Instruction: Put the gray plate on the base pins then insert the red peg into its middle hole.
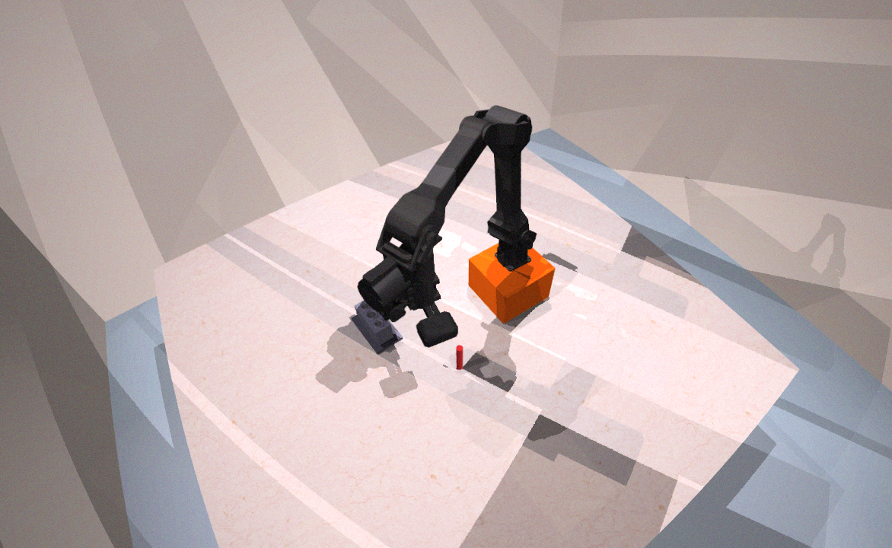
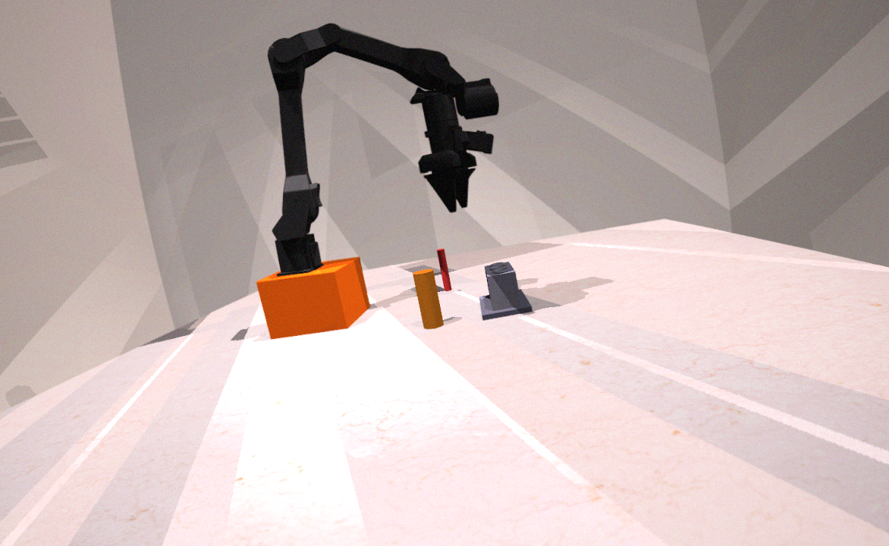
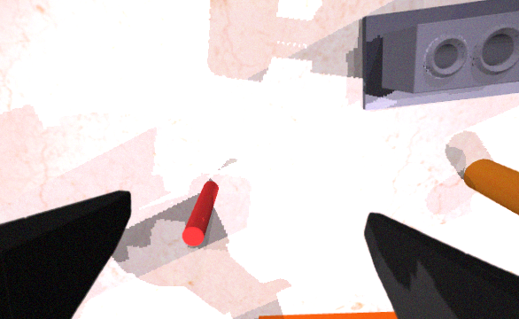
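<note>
You are hovering the gripper (image 3: 246, 248), jaws wide and empty, over the upright peg (image 3: 201, 213) because the plate (image 3: 459, 58) is sitting seated.

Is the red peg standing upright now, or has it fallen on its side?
Upright. The red peg stands on end on the table, apart from the gray plate; the wrist view looks down on its round top.

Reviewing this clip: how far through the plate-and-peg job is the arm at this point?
Done, it seems: the gray plate sits on the base, apparently flat, holes facing up. In hand: nothing; the gripper is open, raised above the table, with the red peg showing between its fingers in the wrist view. Left: descend, grasp the upright peg, insert it into the plate's middle hole, release.
</note>
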